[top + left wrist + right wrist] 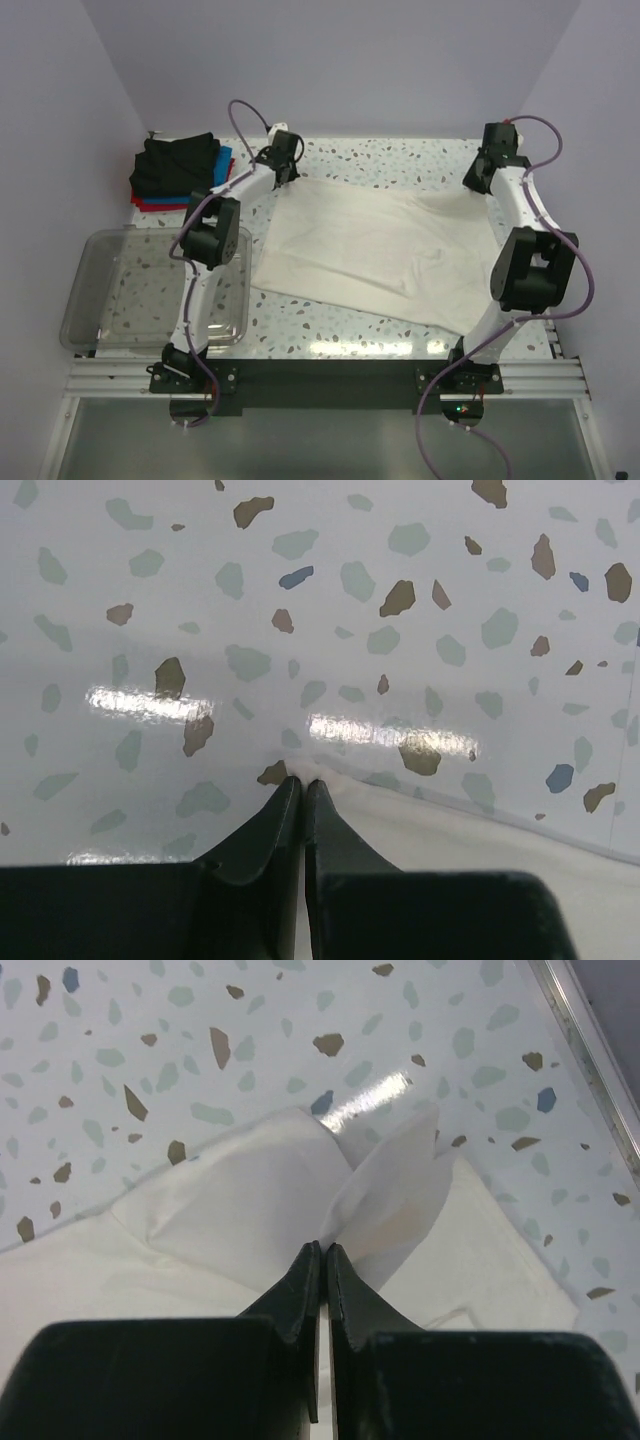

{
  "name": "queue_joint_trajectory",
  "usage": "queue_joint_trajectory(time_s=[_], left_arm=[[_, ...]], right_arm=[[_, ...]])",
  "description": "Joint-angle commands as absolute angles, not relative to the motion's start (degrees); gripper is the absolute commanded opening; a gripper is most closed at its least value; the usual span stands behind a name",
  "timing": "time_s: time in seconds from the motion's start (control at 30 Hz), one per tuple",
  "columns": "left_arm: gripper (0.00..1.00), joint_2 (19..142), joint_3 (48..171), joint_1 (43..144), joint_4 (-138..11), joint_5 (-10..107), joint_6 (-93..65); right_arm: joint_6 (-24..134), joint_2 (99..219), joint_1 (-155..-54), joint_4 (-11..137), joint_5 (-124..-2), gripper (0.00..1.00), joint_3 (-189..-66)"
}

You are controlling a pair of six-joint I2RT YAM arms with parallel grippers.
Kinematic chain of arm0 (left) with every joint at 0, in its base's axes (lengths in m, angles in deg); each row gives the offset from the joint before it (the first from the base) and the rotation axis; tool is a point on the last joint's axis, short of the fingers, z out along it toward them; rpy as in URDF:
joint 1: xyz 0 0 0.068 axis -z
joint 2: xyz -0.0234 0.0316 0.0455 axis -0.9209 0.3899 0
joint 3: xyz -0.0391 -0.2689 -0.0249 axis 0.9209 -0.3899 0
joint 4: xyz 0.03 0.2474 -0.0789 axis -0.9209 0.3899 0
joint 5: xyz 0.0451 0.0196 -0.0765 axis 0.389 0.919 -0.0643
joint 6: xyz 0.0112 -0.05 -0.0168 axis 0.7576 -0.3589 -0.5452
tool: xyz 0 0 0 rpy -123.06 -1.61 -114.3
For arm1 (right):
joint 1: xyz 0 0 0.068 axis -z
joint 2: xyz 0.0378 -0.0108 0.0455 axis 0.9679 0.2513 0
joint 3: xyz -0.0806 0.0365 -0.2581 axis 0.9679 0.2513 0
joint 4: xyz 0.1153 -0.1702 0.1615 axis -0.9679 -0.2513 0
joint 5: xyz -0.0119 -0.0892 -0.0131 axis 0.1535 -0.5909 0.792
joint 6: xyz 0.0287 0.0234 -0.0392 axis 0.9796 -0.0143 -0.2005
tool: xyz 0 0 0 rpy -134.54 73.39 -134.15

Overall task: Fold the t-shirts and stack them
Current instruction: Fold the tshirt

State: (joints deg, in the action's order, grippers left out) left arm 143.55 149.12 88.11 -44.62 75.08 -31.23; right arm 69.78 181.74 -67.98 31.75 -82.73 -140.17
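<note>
The white t-shirt [380, 250] lies spread flat on the speckled table [400, 160], in the middle and toward the right, between the two arms. Its long axis runs left to right. It sits slightly askew, with the near edge slanting nearer as it goes right, so the near right corner comes closest to the arm bases. The side facing up is plain white. I cannot tell which end is the collar and which the hem. The cloth is smooth on the left and creased in soft ridges toward the far right.

The left gripper [289, 180] is down at the far left corner of the shirt. In the left wrist view its fingers [285, 825] are pressed together, and the cloth edge rises in a small peak right at their tips, so they appear to pinch that corner. The right gripper [478, 186] is at the far right corner. Seen from its wrist, the fingers [300, 1290] are closed on a gathered fold of the shirt, with one flap standing up just beyond the tips.

Well apart, at the far left of the table, sits a stack of folded shirts, with the black t-shirt [178, 163] on top and the blue t-shirt [226, 156] and the red t-shirt [150, 204] showing at the edges under it. A clear plastic tub [105, 300] sits at the near left, beside the left arm.
</note>
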Motion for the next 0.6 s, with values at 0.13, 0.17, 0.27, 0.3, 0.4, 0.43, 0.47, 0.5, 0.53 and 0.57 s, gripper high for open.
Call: queue_joint_trajectory(time_s=[0.13,0.17,0.27,0.3,0.4,0.43,0.47,0.5,0.53,0.57], left_arm=[[0.00,131.6,141.5,87.8,-54.0,74.5,-29.0],[0.00,131.1,141.5,87.8,-53.1,74.1,-29.0],[0.00,128.2,139.5,87.6,-53.2,73.8,-28.8],[0.00,127.1,137.1,87.6,-53.6,73.7,-28.8],[0.00,122.6,131.2,87.6,-55.4,73.5,-28.7],[0.00,120.4,129.8,87.6,-55.9,72.9,-28.7],[0.00,119.3,128.3,87.6,-56.2,72.5,-28.6],[0.00,118.2,125.3,87.6,-56.6,72.2,-28.6],[0.00,116.1,123.7,87.6,-57.6,71.2,-28.5],[0.00,115.1,122.1,87.6,-58.1,71.0,-28.6]], right_arm=[[67.9,174.1,-68.0,26.6,-84.2,0.00,-134.9],[68.0,173.9,-68.0,25.5,-84.5,0.00,-135.9],[68.4,171.8,-68.0,22.5,-84.5,0.00,-136.0],[68.3,170.5,-68.0,21.6,-84.7,0.00,-135.7],[68.3,167.6,-68.0,19.0,-86.0,0.00,-134.7],[68.3,166.8,-68.0,18.2,-86.4,0.00,-134.0],[68.4,166.0,-68.0,17.4,-86.9,0.00,-133.7],[68.5,164.9,-68.0,16.2,-87.5,0.00,-133.2],[68.4,163.1,-68.0,15.8,-87.9,0.00,-131.9],[68.4,162.1,-68.1,15.3,-88.1,0.00,-131.3]])
